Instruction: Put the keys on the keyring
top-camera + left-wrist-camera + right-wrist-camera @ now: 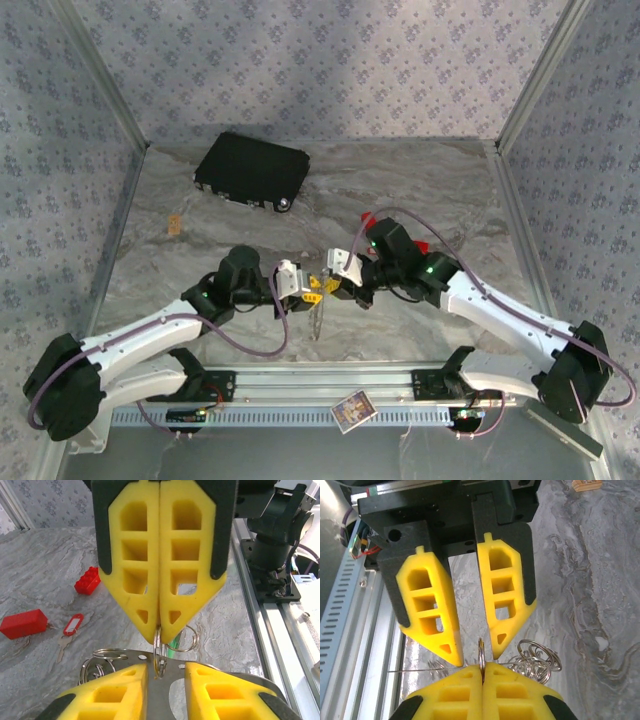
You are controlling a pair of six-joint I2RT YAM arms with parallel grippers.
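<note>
My right gripper [483, 667] is shut on the keyring [481, 650], a silvery split ring held edge-on between its yellow pads. In the left wrist view the same ring [160, 652] hangs from the right gripper [160, 637] and passes into a flat metal plate [160, 695] that carries more rings [102, 662]. My left gripper [166, 672] stands open, one finger on each side of the ring, not touching it. A green sliver [172, 651], perhaps the green key, shows behind the ring. A red-tagged key [73, 625] lies on the table to the right. From above, both grippers [312, 290] [330, 285] meet at mid-table.
Two red blocks [87, 580] [22, 623] lie on the table near the tagged key. A black case [252, 170] sits at the back left. The metal rail [280, 620] and the arm bases run along the near edge. A small card [352, 410] rests on the rail.
</note>
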